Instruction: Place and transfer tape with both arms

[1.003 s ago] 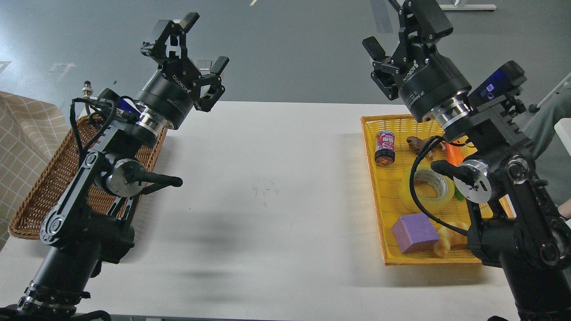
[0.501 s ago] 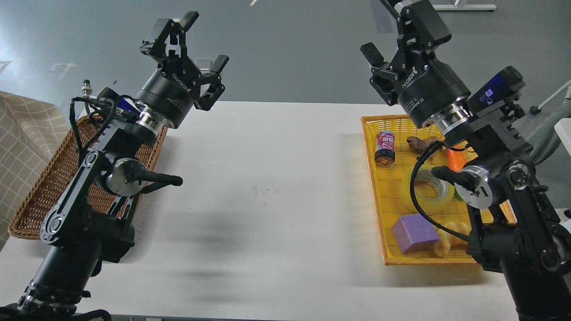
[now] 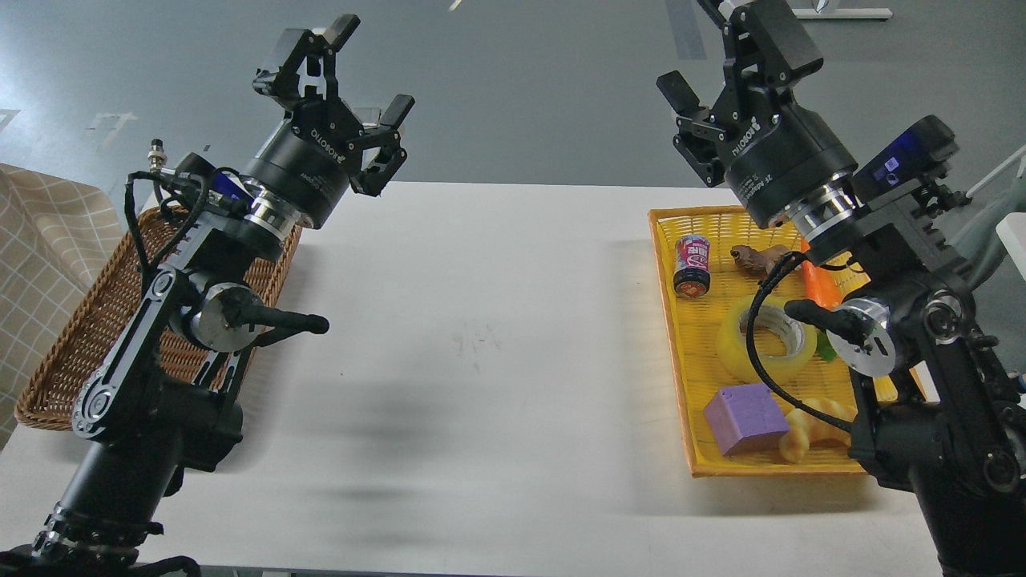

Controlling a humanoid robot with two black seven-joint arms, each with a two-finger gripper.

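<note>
While tape [image 3: 766, 339] sits in tray [image 3: 672, 320], pincers apart.

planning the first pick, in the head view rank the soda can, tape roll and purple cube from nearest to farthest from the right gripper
Judged by image position only, with the right gripper raised above the yellow basket:
1. Soda can, at the basket's far left end, closest below the gripper.
2. Tape roll, mid-basket, partly behind the arm's cable.
3. Purple cube, at the basket's near end, farthest.
</note>
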